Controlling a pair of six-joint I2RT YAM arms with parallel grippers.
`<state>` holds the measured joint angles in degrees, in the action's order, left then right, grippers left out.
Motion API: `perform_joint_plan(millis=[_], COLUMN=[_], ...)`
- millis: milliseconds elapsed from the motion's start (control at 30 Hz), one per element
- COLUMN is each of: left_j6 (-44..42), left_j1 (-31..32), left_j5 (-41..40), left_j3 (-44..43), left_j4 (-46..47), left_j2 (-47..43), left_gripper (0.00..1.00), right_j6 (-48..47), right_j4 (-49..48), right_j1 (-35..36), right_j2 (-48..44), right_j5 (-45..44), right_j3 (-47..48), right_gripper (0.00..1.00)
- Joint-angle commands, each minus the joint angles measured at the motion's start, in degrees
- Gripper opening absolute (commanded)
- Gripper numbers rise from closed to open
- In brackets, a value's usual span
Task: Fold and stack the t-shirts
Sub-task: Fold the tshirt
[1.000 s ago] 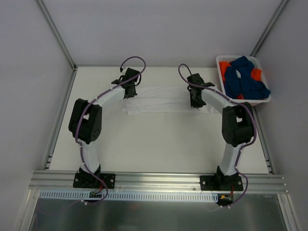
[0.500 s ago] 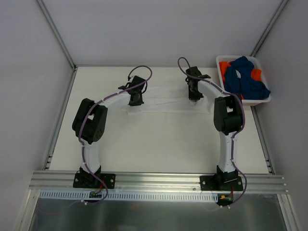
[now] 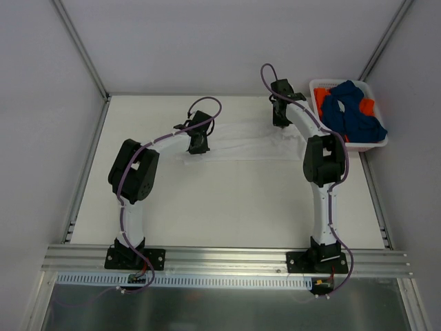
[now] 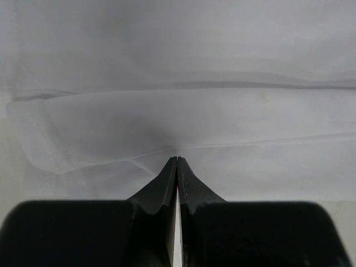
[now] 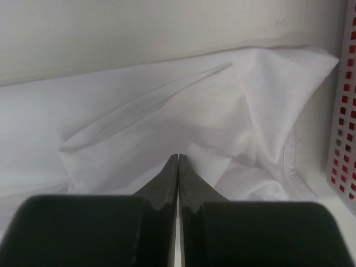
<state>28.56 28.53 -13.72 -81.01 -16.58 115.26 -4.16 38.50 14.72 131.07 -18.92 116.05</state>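
A white t-shirt [image 3: 241, 143] lies stretched across the back of the table, its right end bunched into folds [image 5: 250, 111]. My left gripper [image 3: 198, 147] is at its left end, and in the left wrist view the jaws [image 4: 177, 159] are shut, with creases in the cloth [image 4: 183, 117] running into the tips. My right gripper [image 3: 281, 123] is at the shirt's far right end, shut [image 5: 178, 156] on a fold of the same cloth. Dark blue t-shirts [image 3: 351, 114] and an orange one [image 3: 321, 96] are heaped in the basket.
The white plastic basket [image 3: 377, 143] stands at the back right corner, its perforated wall [image 5: 345, 111] close to my right gripper. Grey walls enclose the table on three sides. A metal rail [image 3: 227, 256] carries both arm bases at the near edge.
My left gripper moved right and towards the near side, while my right gripper moved towards the back wall. The white t-shirt shifted with them and its right end bunched up.
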Motion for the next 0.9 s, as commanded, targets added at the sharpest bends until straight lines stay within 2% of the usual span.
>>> perform_joint_plan(millis=[0,300,467,667,867], left_j6=[1.68,1.33,-0.08,-1.75,-3.68], left_j1=[0.65,2.67,2.67,2.4,1.18], left_j5=[1.32,1.06,-1.4,-4.3,-7.2], left_j3=[-0.9,-2.22,-4.59,-8.45,-12.06], left_j4=[1.19,1.46,1.37,1.37,1.29], left_j2=[0.75,0.75,3.21,5.32,6.02], left_gripper=[0.0,0.0,0.0,0.0,0.0], right_j6=[-0.93,-1.46,-2.95,-4.62,-4.8], right_j4=[2.9,2.63,2.02,1.93,0.88], right_j1=[-0.66,-1.8,-2.5,-2.86,-2.77], right_j2=[1.56,4.2,2.45,-4.23,-13.79], right_j5=[-1.65,-3.49,-5.34,-5.17,-3.15], right_j3=[4.79,8.67,8.76,7.18,0.77], right_gripper=[0.0,0.01,0.01,0.01,0.0])
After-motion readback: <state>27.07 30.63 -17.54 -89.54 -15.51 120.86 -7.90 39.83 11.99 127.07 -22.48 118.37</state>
